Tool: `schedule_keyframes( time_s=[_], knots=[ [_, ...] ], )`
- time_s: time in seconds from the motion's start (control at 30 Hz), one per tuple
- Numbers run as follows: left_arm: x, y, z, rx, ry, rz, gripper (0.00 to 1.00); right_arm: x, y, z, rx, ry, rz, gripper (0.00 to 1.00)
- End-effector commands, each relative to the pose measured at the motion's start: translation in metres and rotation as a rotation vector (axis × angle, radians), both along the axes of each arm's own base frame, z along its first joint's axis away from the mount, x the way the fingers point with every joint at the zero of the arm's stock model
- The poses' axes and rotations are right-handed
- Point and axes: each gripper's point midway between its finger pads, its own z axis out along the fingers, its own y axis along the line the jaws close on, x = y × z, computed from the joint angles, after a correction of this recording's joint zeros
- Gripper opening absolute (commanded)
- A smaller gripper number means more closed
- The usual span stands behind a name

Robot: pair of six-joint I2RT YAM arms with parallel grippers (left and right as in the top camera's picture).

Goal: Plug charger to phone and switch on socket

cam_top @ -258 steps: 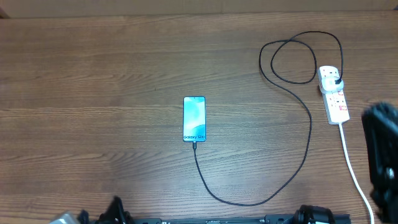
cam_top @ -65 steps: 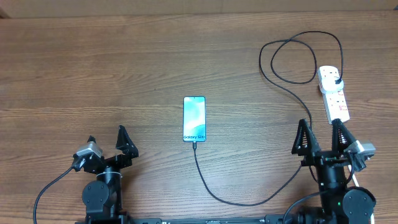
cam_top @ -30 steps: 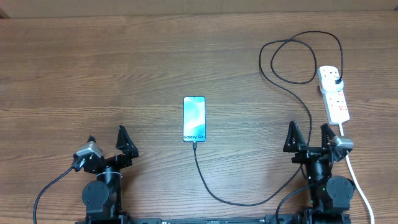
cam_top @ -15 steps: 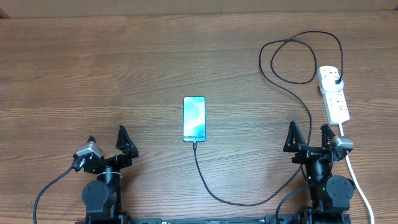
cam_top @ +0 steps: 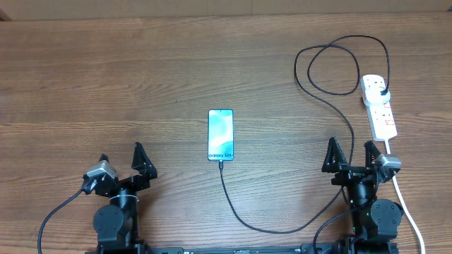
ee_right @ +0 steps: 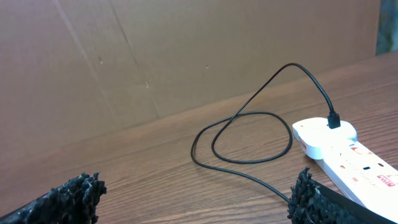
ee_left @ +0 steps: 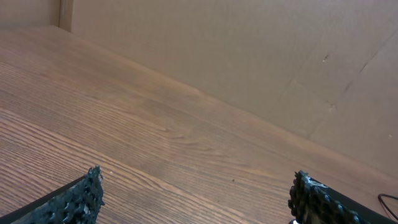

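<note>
While the left claw [cam_top: 121,152] and right claw [cam_top: 349,145] gape empty, the socket [cam_top: 379,106] shows switches too small to read.

Your overhead view looks straight down from well above on the brown wood-grain surface [cam_top: 106,70], taking in its whole width. Your left wrist view sits low and close to that surface, facing across it at a plain brown cardboard wall [ee_left: 249,50]; the left tool [ee_left: 196,202] frames the picture at 7 and 5 o'clock. Your right wrist view sits equally low, facing the same wall. It shares with the overhead the white elongated plastic power strip [ee_right: 348,152], at 4 o'clock here and 2 o'clock there, and the looped thin black cable [ee_right: 249,134].
</note>
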Motion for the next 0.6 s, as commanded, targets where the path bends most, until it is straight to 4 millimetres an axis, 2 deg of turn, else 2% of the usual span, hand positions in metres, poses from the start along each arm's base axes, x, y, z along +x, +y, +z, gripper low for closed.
schedule_keyframes(
  time_s=[0.0, 0.47, 0.57],
  knots=[
    [-0.0001, 0.0005, -0.0001, 0.029, -0.001, -0.001, 0.99, 0.0, -0.0006, -0.002, -0.008, -0.004, -0.006, 1.0],
    [-0.0006, 0.0035, 0.0, 0.032, -0.001, 0.016, 0.99, 0.0, -0.0006, -0.002, -0.008, -0.004, -0.006, 1.0],
    [-0.0001, 0.001, -0.0001, 0.104, 0.012, -0.004, 1.0, 0.0, -0.0006, -0.0021, -0.008, -0.003, -0.006, 1.0]
  ],
)
